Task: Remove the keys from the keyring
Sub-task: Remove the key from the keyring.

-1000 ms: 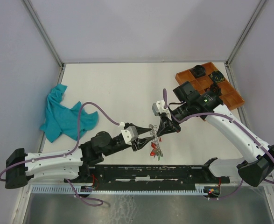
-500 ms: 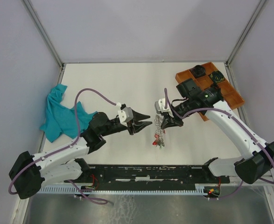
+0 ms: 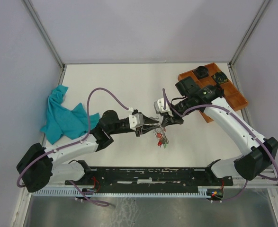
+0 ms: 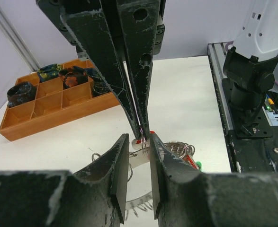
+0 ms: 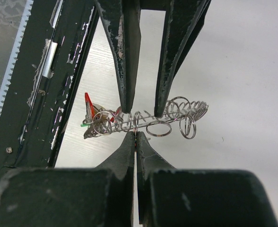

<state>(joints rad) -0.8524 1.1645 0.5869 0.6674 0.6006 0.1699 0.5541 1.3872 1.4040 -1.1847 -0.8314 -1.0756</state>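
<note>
The keyring (image 5: 148,120), a coil of wire, appears to be held well above the table (image 3: 120,90), well apart from the orange tray (image 4: 58,120), on the tray's side toward the arm bases. The right gripper (image 5: 135,138) is pinched tight on one loop, apparently so that the coil is steadied. The left gripper (image 4: 138,143) is set opposite, narrowly parted astride the coil, judged placed for working a key free. The keys (image 5: 92,118) are bunched at the coil's end farther from the tray.
</note>
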